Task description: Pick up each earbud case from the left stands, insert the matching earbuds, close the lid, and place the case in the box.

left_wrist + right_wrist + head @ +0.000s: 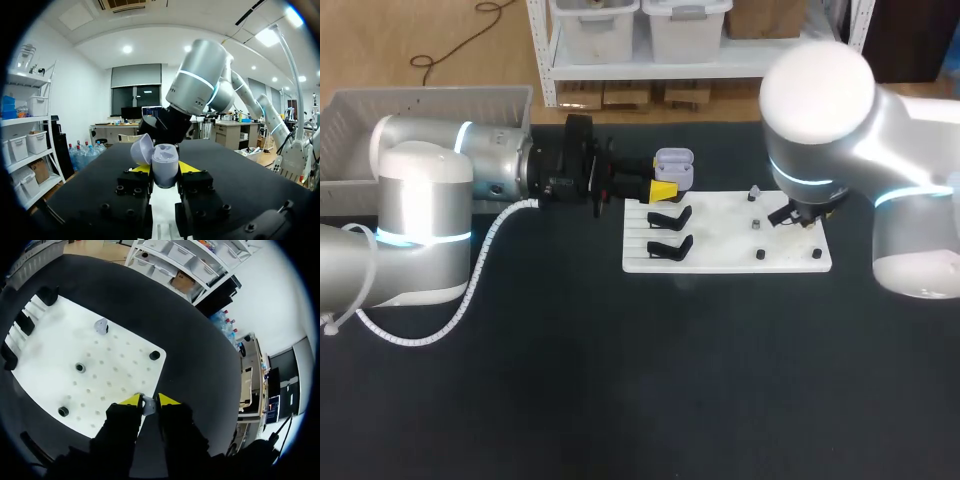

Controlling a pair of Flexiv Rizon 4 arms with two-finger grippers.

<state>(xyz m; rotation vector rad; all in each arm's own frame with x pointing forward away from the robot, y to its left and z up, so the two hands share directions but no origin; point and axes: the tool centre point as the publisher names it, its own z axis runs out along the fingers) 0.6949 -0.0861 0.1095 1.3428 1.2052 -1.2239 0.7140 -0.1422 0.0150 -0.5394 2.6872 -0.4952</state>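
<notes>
Both clench: left end effector (165, 170) grasps the open earbud case (164, 159), right end effector (146, 400) an earbud (148, 405).

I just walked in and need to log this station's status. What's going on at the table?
The left gripper holds a lavender earbud case with its lid open, near the black stands at one end of the white pegboard. The right gripper is down at a corner of that board, its yellow tips closed on a small grey earbud. A second grey earbud sits on the board.
</notes>
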